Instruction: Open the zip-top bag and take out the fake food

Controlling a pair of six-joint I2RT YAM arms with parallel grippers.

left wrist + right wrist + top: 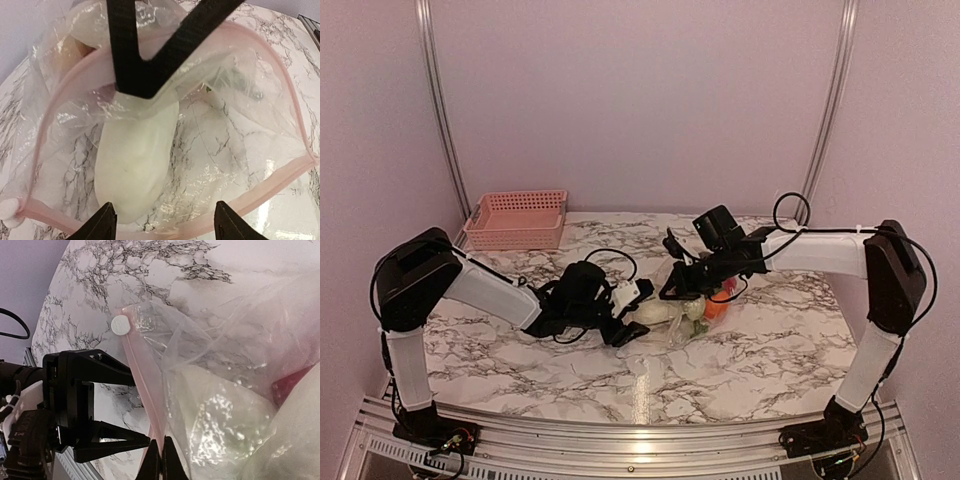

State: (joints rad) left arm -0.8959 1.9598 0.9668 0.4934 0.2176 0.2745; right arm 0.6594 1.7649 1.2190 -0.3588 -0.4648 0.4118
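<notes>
Here the left gripper [165,222] gapes before the zip-top bag [250,150], right gripper [161,466] pinching its rim.

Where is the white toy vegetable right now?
The white toy vegetable sits mid-table in the top view, inside the open zip-top bag, between the left tool and the right tool.
</notes>
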